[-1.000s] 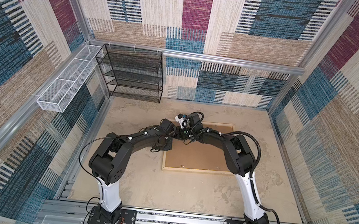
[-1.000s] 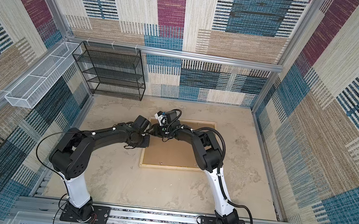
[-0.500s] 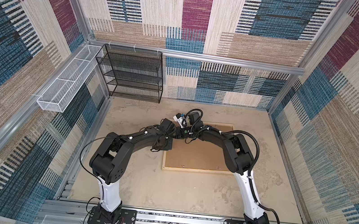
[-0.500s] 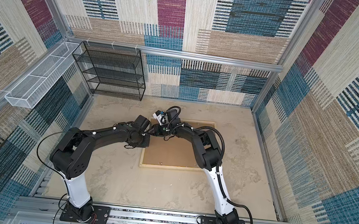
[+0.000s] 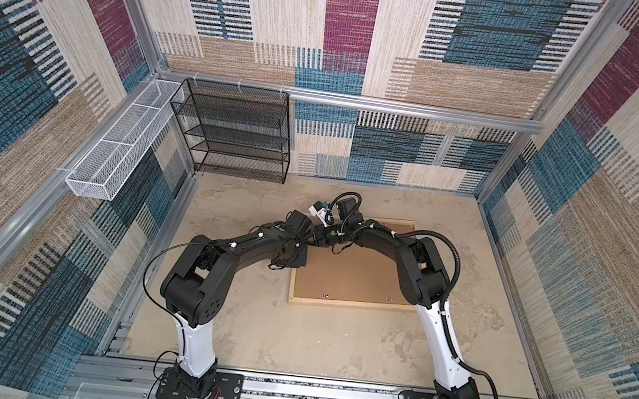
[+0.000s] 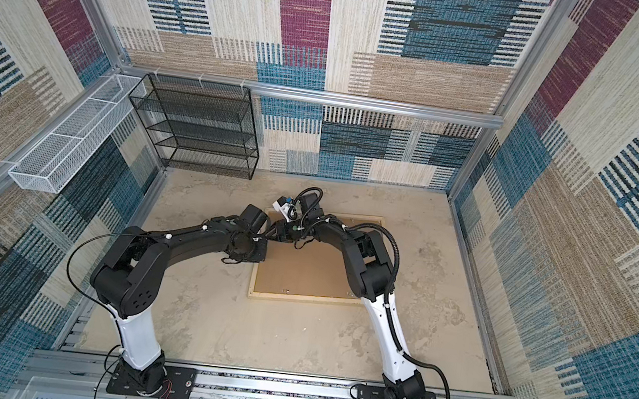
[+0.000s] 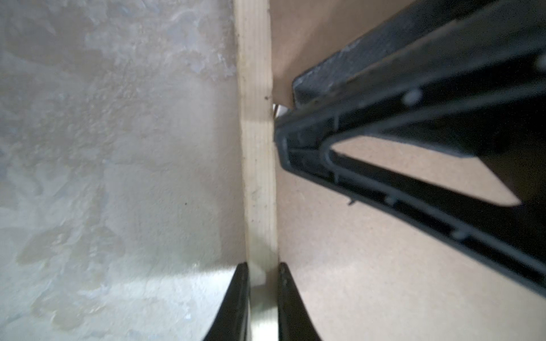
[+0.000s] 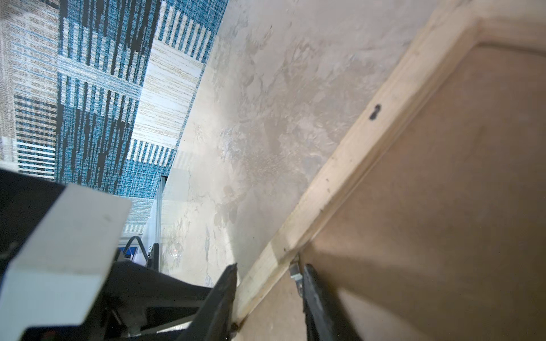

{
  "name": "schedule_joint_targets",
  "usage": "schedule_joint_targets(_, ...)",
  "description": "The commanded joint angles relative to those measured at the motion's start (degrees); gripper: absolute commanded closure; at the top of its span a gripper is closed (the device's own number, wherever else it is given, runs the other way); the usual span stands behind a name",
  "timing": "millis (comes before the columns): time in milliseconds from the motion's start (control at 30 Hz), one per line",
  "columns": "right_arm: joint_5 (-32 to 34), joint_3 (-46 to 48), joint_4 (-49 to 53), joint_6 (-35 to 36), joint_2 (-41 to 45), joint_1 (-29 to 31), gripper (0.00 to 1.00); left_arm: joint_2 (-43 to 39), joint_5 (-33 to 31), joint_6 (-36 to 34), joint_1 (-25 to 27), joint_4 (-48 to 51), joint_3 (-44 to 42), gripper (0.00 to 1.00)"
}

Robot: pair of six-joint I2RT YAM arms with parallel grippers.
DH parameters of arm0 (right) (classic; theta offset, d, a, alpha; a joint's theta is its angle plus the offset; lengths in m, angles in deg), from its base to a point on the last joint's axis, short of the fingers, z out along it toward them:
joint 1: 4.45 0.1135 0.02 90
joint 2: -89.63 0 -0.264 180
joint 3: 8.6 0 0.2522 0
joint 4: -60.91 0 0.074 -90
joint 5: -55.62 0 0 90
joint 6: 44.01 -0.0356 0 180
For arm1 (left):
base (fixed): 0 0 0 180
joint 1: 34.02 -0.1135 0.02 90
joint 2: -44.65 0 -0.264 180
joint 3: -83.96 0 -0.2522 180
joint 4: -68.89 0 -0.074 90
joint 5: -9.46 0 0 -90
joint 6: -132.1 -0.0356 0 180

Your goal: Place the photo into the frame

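Here, thin pale wood frame (image 5: pixel 350 305), brown backing (image 5: pixel 354 274).

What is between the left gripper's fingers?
A rail of the frame, in the left wrist view: one finger on the table side, one on the backing board side.

Left arm (image 5: pixel 244 246) and right arm (image 5: pixel 386 239) crowd the far-left corner of the frame (image 5: pixel 350 306); tabletop (image 5: pixel 290 341) in front lies open; a wire shelf (image 5: pixel 234 130) blocks behind-left.
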Motion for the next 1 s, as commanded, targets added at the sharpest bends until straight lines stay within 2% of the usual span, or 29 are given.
schedule_joint_targets(0, 4.64, -0.37, 2.86, -1.63, -1.57, -0.16, 0.6, 1.06, 4.22, -3.03, 0.18, 0.78, -0.43, 0.91)
schedule_joint_targets(233, 6.71, 1.04, 0.41, -3.03, -1.58, -0.16, 0.61, 1.28, 4.34, -3.14, 0.2, 0.91, -0.18, 0.91)
schedule_joint_targets(367, 4.7, 1.1, -0.15, -2.96, -2.1, -0.16, 0.61, 1.5, 4.36, -3.16, 0.25, 0.9, -0.12, 0.91)
schedule_joint_targets(633, -0.96, 0.96, 4.22, 3.58, -2.1, -0.07, 0.62, 2.2, 4.29, -3.23, 0.22, 1.09, 0.26, 0.91)
schedule_joint_targets(967, -3.6, 0.04, 8.66, 9.09, -2.36, -0.07, 0.63, 2.51, 4.2, -3.29, 0.27, 1.46, 0.66, 0.91)
